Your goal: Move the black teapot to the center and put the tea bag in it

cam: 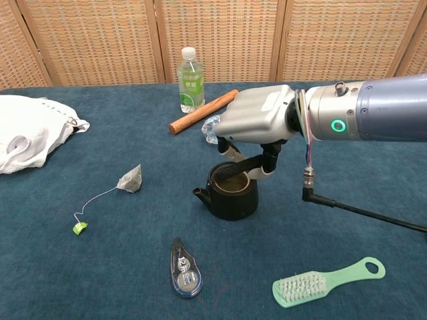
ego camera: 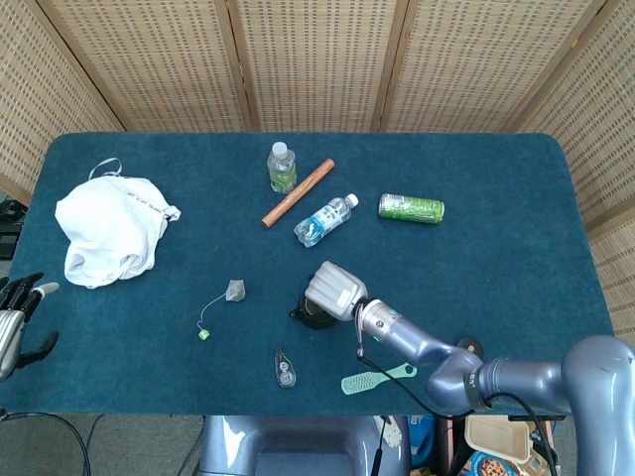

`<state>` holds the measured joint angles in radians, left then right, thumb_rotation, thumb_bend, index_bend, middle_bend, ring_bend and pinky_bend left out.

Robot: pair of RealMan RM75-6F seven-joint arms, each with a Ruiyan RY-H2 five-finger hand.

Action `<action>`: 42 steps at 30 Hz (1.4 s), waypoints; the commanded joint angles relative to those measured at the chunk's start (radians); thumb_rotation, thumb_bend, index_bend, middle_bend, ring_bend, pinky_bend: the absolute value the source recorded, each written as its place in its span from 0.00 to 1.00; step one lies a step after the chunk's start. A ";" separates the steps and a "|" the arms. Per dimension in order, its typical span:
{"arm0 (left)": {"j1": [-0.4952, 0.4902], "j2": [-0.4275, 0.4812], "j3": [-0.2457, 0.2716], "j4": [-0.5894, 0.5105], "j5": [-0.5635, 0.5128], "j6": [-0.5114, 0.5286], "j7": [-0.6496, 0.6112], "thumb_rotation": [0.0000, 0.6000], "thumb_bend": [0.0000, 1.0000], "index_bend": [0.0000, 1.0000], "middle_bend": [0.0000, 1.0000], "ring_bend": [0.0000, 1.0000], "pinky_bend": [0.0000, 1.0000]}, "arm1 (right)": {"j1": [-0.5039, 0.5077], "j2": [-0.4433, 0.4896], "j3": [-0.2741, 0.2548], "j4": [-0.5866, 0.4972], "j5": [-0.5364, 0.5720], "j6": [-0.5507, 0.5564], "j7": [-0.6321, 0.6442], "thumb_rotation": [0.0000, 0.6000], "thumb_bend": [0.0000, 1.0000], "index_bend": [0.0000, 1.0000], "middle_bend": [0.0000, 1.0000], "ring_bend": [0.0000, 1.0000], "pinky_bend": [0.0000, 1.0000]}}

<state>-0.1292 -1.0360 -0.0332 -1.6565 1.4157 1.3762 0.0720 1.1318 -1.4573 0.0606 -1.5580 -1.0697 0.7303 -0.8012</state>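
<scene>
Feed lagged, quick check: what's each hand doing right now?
Left hand: open, holding nothing, at the table's left edge.
Right hand: fingers curled over the black teapot, apparently gripping its handle.

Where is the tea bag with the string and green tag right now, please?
In the chest view, the tea bag lies on the blue table left of the small black teapot, its string trailing to the green tag.

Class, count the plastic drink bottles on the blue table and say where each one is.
2. An upright green-label bottle stands at the back beside the wooden stick. A blue-label bottle lies on its side just right of that stick, left of the green can.
</scene>
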 commanded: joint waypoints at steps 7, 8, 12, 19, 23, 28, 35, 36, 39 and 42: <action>-0.002 -0.002 0.000 -0.002 0.002 -0.001 0.001 1.00 0.36 0.19 0.11 0.10 0.03 | 0.007 0.041 -0.008 -0.044 0.025 0.017 -0.007 0.27 0.49 0.35 0.31 0.70 0.70; -0.002 -0.002 0.000 -0.002 0.003 -0.001 0.002 1.00 0.36 0.19 0.11 0.10 0.03 | 0.008 0.046 -0.008 -0.049 0.028 0.017 -0.006 0.22 0.49 0.32 0.29 0.70 0.70; -0.004 -0.002 -0.001 -0.005 0.004 -0.001 0.003 1.00 0.36 0.19 0.11 0.10 0.03 | 0.010 0.066 -0.014 -0.066 0.036 0.027 -0.011 0.17 0.49 0.28 0.27 0.70 0.70; -0.006 -0.001 -0.002 -0.008 0.008 0.001 0.006 1.00 0.36 0.19 0.11 0.10 0.03 | 0.003 0.091 -0.022 -0.083 0.048 0.050 -0.016 0.14 0.49 0.28 0.27 0.66 0.69; -0.009 0.000 -0.003 -0.015 0.014 0.001 0.009 1.00 0.36 0.19 0.11 0.10 0.03 | -0.018 0.124 -0.029 -0.098 0.053 0.082 -0.006 0.14 0.43 0.28 0.26 0.60 0.65; -0.012 0.002 -0.005 -0.025 0.018 0.003 0.017 1.00 0.36 0.19 0.11 0.10 0.03 | -0.043 0.153 -0.040 -0.115 0.044 0.108 0.010 0.13 0.37 0.28 0.26 0.57 0.64; -0.017 0.004 -0.005 -0.041 0.028 0.005 0.030 1.00 0.36 0.19 0.11 0.10 0.03 | -0.089 0.187 -0.045 -0.131 0.033 0.154 0.051 0.13 0.37 0.28 0.26 0.44 0.62; -0.017 0.005 -0.005 -0.042 0.029 0.005 0.031 1.00 0.36 0.19 0.11 0.10 0.03 | -0.096 0.191 -0.044 -0.133 0.029 0.162 0.058 0.12 0.37 0.28 0.26 0.42 0.62; -0.020 0.005 -0.005 -0.045 0.035 0.005 0.035 1.00 0.36 0.19 0.11 0.10 0.03 | -0.120 0.200 -0.038 -0.137 0.028 0.189 0.087 0.13 0.37 0.28 0.26 0.35 0.60; -0.024 0.003 -0.006 -0.046 0.044 0.007 0.036 1.00 0.36 0.19 0.11 0.10 0.03 | -0.155 0.210 -0.027 -0.140 0.022 0.228 0.135 0.15 0.37 0.28 0.26 0.33 0.57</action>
<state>-0.1523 -1.0325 -0.0386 -1.7022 1.4576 1.3826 0.1079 0.9991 -1.2556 0.0259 -1.6951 -1.0430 0.9365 -0.6935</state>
